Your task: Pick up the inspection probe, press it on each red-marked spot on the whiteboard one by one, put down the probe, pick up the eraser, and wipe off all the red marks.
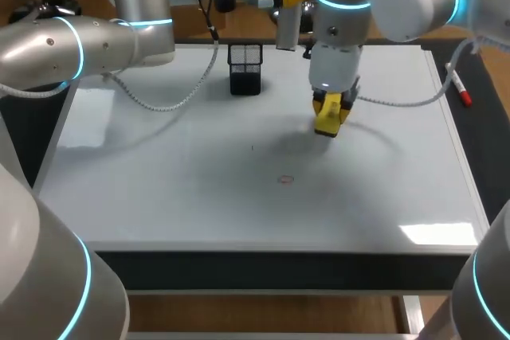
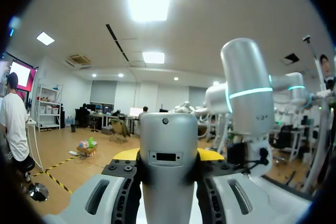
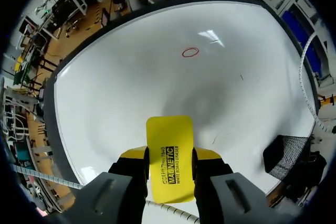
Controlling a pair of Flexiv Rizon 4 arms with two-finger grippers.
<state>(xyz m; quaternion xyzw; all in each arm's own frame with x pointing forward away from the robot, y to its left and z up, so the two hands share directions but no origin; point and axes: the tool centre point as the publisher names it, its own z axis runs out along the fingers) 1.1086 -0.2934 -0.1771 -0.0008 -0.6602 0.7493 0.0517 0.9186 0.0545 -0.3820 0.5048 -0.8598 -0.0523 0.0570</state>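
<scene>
Whiteboard (image 1: 159, 189) covers the worktop, with 1 red ring mark (image 1: 285, 179) near its middle and a black mesh holder (image 1: 245, 68) toward the far edge. Right pincer (image 3: 169, 153) is clamped on the yellow eraser (image 3: 169, 142) above the board, apart from the mark. Left pincer (image 2: 168, 155) grips the silver probe (image 2: 167, 132), raised beyond the far edge.

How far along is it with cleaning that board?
Near the end, it seems. The eraser is already picked up, clamped in the right jaws over the whiteboard. One red ring is left to wipe; I see no other red marks. What looks like the probe has not been put down: the left jaws hold it, off behind the board.
</scene>
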